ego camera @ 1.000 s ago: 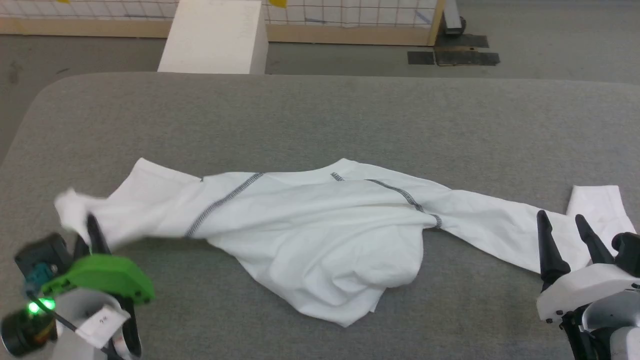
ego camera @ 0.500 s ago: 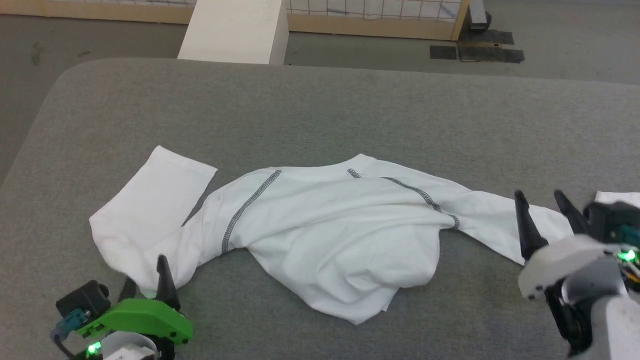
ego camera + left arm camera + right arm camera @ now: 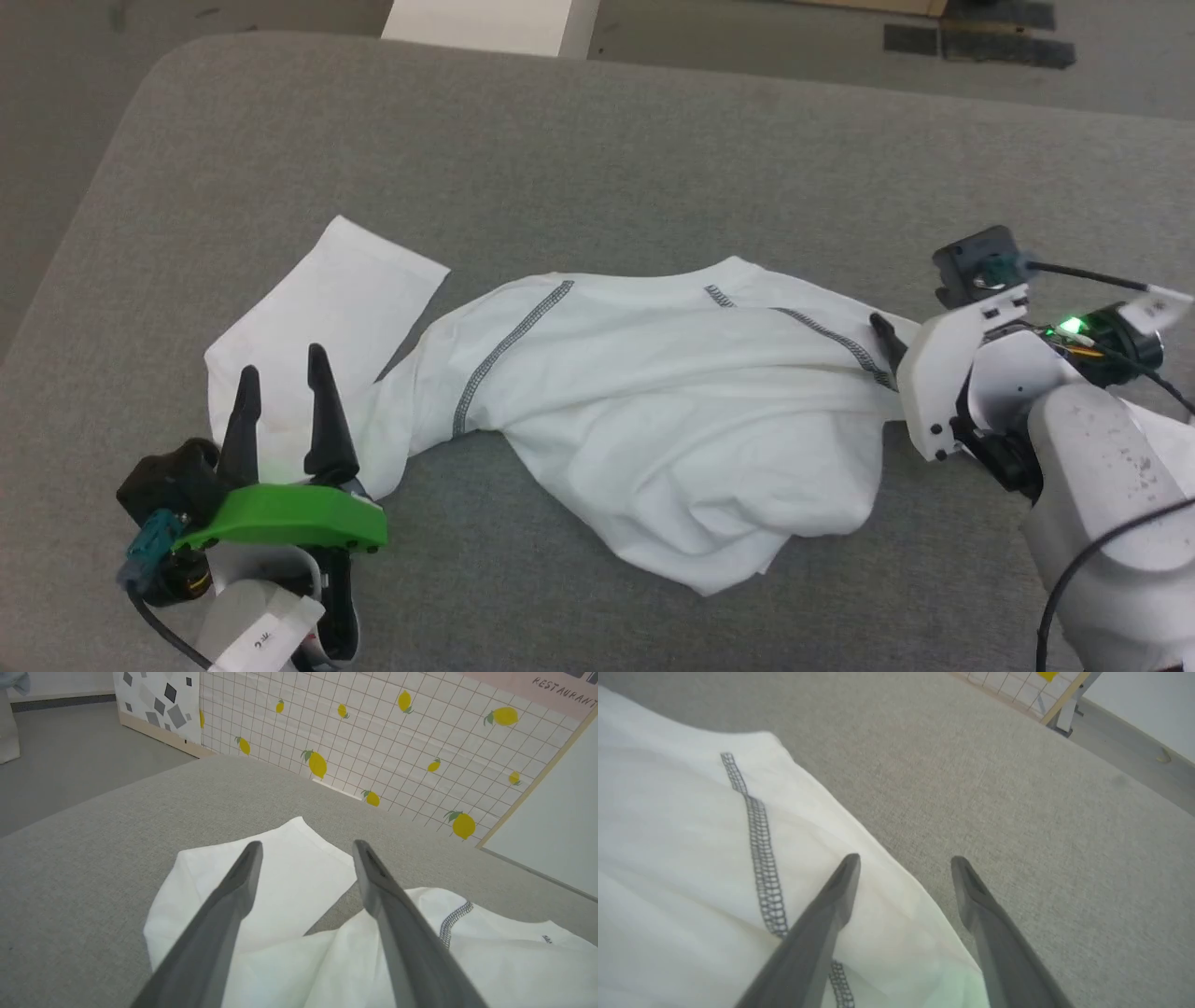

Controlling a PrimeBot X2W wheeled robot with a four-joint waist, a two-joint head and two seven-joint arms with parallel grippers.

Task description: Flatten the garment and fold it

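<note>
Grey felted tabletop (image 3: 653, 159) under thin, rumpled, zigzag-stitched white garment (image 3: 672, 420)

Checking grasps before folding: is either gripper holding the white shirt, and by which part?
Nothing is held. The left gripper is open over the thin white long-sleeved shirt's sleeve; the right gripper is open at its shoulder edge.

This looks like a staged robot test room: a grey cloth-covered bench (image 3: 597, 140) stands on a bare grey floor (image 3: 280, 14) with dark tape patches (image 3: 1004, 51). Beyond it runs a mock-up panel (image 3: 373, 732) printed with tiles and lemons, lettered "RESTAURANT".
</note>
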